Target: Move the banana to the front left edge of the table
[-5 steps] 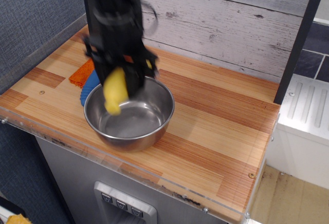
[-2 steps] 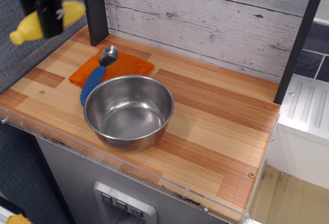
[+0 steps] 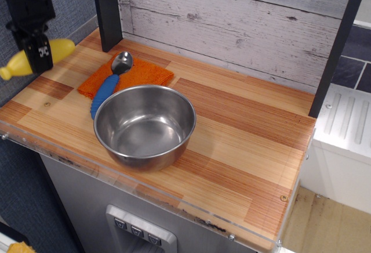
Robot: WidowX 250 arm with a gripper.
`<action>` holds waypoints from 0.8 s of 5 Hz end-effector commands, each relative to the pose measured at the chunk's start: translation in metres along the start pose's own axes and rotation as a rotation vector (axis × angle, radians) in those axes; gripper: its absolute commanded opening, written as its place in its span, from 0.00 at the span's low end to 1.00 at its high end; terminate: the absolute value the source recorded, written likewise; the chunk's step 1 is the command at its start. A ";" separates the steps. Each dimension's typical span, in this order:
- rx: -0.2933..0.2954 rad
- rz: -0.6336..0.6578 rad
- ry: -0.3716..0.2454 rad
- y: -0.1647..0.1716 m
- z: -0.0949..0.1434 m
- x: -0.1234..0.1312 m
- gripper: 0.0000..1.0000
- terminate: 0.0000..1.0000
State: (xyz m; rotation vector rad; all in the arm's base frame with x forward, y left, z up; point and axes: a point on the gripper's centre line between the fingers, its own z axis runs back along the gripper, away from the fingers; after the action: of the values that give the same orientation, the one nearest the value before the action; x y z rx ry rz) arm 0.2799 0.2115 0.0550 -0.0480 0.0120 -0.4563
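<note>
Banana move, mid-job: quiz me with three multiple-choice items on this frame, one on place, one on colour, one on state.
1. Where is the banana?
A. In the steel bowl
B. Held in the gripper near the table's left edge
C. Lying on the orange cloth

2. What colour is the spoon's handle?
A. Blue
B. Red
C. Green

3. What is the state of the steel bowl?
A. Tipped on its side
B. Upside down
C. Upright and empty

Answers:
1. B: the gripper is shut on the banana, whose yellow ends show on either side of it, by the left side of the table.
2. A: the spoon has a blue handle and lies partly on the orange cloth.
3. C: the bowl's open mouth faces up and only bare metal shows inside.
</note>
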 end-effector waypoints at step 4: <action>0.074 0.094 -0.065 -0.001 -0.015 -0.014 1.00 0.00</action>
State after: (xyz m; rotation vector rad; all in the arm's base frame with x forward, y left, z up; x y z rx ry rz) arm 0.2552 0.2094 0.0178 -0.0532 -0.0154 -0.3631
